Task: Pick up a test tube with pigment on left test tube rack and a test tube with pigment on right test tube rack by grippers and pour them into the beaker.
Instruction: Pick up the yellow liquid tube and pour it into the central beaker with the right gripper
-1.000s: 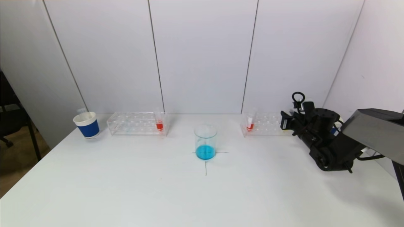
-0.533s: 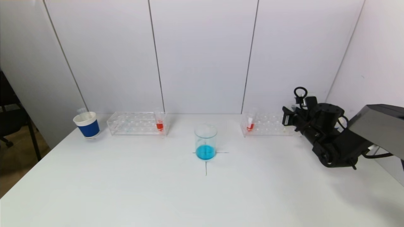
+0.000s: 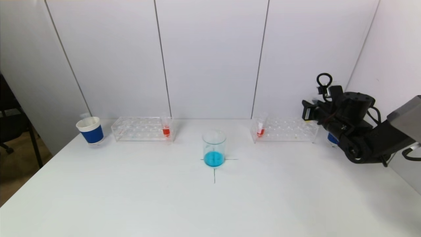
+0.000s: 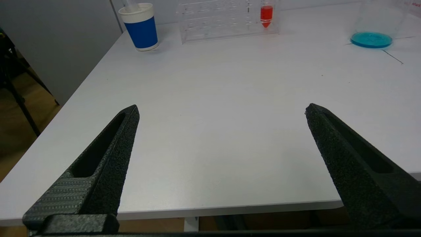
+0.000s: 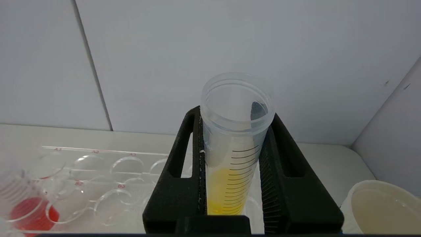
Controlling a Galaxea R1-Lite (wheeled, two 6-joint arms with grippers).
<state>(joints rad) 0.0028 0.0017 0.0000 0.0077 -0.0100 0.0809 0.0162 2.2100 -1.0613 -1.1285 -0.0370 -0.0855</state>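
Note:
My right gripper (image 5: 235,115) is shut on a clear graduated test tube (image 5: 230,184) with yellow pigment at its bottom. It holds the tube upright above the right end of the right test tube rack (image 3: 286,130). A tube of red pigment (image 3: 260,129) stands at that rack's left end. The left test tube rack (image 3: 141,129) holds a red-pigment tube (image 3: 166,128) at its right end. The beaker (image 3: 214,148), with blue liquid, stands mid-table on a cross mark. My left gripper (image 4: 222,110) is open and empty, low at the table's front-left edge, out of the head view.
A blue-and-white paper cup (image 3: 90,130) stands left of the left rack. Another cup (image 5: 381,207) sits by the right rack's right end, below my right arm. Walls close in behind and on the right.
My right arm has risen, lifting the yellow tube up from the right rack. Everything else is still.

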